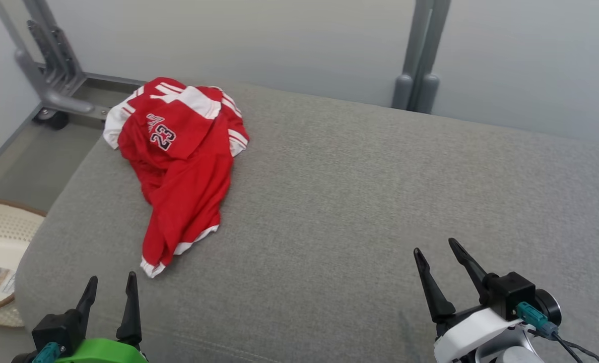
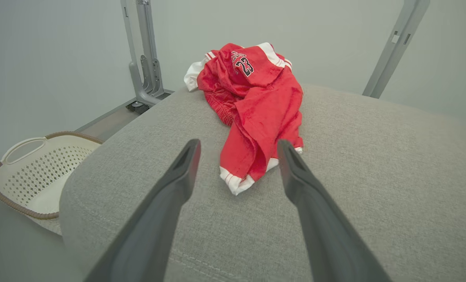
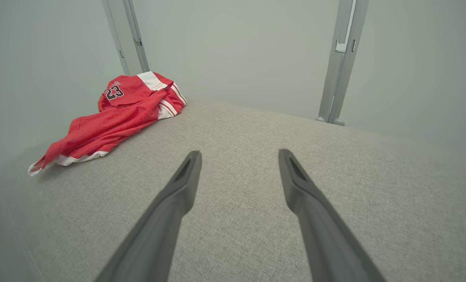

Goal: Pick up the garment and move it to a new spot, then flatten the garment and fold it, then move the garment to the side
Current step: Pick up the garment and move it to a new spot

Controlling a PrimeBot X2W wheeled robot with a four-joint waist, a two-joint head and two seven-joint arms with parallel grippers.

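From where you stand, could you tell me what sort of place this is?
Probably a lab mock-up for laundry folding: a grey upholstered cushion, a perforated laundry basket on the floor, metal posts against plain walls.

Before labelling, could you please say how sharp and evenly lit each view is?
Head view: even, soft light, garment sharp, no glare. Left wrist view: wide-angle bowing of the cushion, left gripper soft-edged. Right wrist view: same bowing, hazy left edge.

Garment (image 1: 183, 166): red cloth, fine mesh weave, faint sheen; white cloth trim.
Worktop (image 1: 380, 201): grey upholstery cloth, coarse matt weave, stitched seam.
Basket (image 1: 2, 227): white perforated plastic, smooth; brown woven rim.
Frame posts (image 1: 420, 60): grey metal, matt painted.
Left gripper (image 1: 113, 276), right gripper (image 1: 434, 245): smooth dark matt plastic.
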